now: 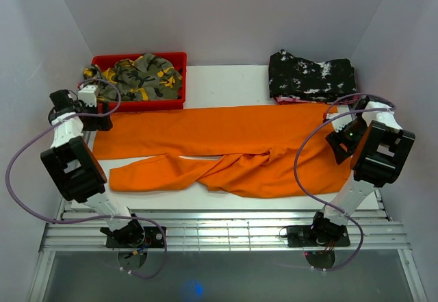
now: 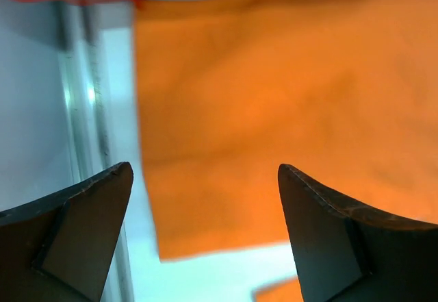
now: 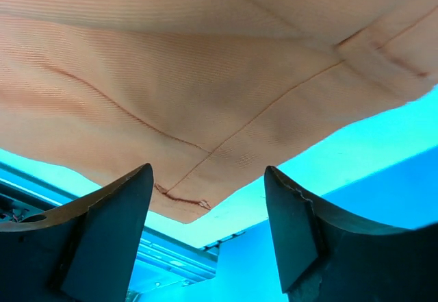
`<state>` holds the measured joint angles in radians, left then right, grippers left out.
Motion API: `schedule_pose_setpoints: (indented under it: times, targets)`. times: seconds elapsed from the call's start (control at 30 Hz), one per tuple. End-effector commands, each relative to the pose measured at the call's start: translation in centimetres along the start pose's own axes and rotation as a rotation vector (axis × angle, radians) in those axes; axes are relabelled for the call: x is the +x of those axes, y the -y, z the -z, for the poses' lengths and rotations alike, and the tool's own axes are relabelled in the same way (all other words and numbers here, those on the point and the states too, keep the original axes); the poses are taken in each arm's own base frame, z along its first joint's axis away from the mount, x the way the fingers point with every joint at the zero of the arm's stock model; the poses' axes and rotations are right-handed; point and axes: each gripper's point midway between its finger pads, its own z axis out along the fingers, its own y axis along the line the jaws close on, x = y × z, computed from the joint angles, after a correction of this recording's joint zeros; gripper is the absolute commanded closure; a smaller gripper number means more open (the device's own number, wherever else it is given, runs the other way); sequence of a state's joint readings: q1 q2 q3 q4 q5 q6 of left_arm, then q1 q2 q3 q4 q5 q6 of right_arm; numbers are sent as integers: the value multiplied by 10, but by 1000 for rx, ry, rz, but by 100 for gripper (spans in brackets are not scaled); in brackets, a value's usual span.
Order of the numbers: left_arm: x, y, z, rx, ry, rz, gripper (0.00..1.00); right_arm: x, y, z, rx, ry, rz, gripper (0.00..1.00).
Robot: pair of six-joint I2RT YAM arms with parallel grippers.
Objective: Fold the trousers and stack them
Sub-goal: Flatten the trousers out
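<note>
Up front, the left gripper (image 2: 205, 172) and the right gripper (image 3: 209, 172) had their jaws apart, holding nothing.
Under them the orange trousers (image 1: 226, 144) lay spread across the white table (image 1: 226, 76), the near leg twisted. Farther back sat a red bin (image 1: 171, 59) and a black speckled cloth (image 1: 311, 76).

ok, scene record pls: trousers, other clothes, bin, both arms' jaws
trousers: orange, spread crosswise on the table, near leg twisted, not yet folded
red bin: far left, holds the camouflage garment
black white-speckled garment: far right, in a pile
left arm: jaws open, over the trousers' left end, holding nothing
right arm: jaws open, at the trousers' right edge, holding nothing
</note>
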<state>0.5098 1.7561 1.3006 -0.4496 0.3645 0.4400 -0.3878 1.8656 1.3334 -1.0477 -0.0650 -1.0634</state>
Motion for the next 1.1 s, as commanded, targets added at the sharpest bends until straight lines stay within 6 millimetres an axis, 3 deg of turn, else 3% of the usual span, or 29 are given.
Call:
schedule_pose_setpoints:
  times: [0.0,0.03,0.07,0.1,0.13,0.17,0.2,0.23,0.27,0.3,0.33,0.4,0.5,0.53,0.63,0.73,0.77,0.8,0.9,0.93,1.03,1.07]
  targets:
    - [-11,53,77,227,44,-215,2,-15,-16,38,-46,104,65,27]
    - [-6,65,88,299,46,-251,2,-13,-21,42,-57,98,76,27]
    - [15,75,110,378,-1,-324,2,-12,-25,48,-59,110,123,27]
    - [29,88,122,438,-40,-257,2,-10,-29,49,-66,107,141,26]
    - [44,94,130,507,-49,-390,5,-8,-32,50,-69,104,160,26]
    - [71,108,145,593,-128,-398,7,-4,-36,50,-77,89,175,25]
    - [104,111,148,611,-168,-498,12,5,-44,45,-97,65,211,25]
    - [108,106,149,598,-182,-494,12,7,-44,45,-94,58,221,25]
    - [112,107,154,597,-147,-645,12,13,-50,39,-117,40,222,25]
    - [137,116,154,640,-177,-696,12,17,-50,37,-117,19,230,25]
    - [145,120,155,653,-164,-762,12,20,-51,35,-117,7,234,24]
    - [149,127,157,655,-106,-902,8,27,-54,28,-126,-20,237,22]
    - [162,139,150,683,-56,-978,5,29,-54,22,-118,-29,235,19]
    - [178,146,147,720,-75,-987,5,28,-54,19,-118,-28,235,17]
    - [195,155,133,723,-51,-1055,2,29,-55,14,-123,-33,227,15]
    - [191,159,110,654,0,-1157,2,28,-53,11,-121,-36,221,14]
    - [202,166,104,651,-9,-1116,2,27,-52,11,-120,-36,221,14]
    - [190,160,92,582,27,-1155,2,27,-51,10,-119,-37,220,14]
    - [191,166,81,561,35,-1174,5,25,-46,9,-105,-46,225,14]
    - [191,167,79,565,34,-1177,8,27,-46,6,-103,-54,221,14]
    - [176,163,79,544,47,-1147,42,30,-32,-3,-53,-89,207,17]
    - [173,164,80,560,43,-1125,58,30,-30,-8,-48,-88,200,17]
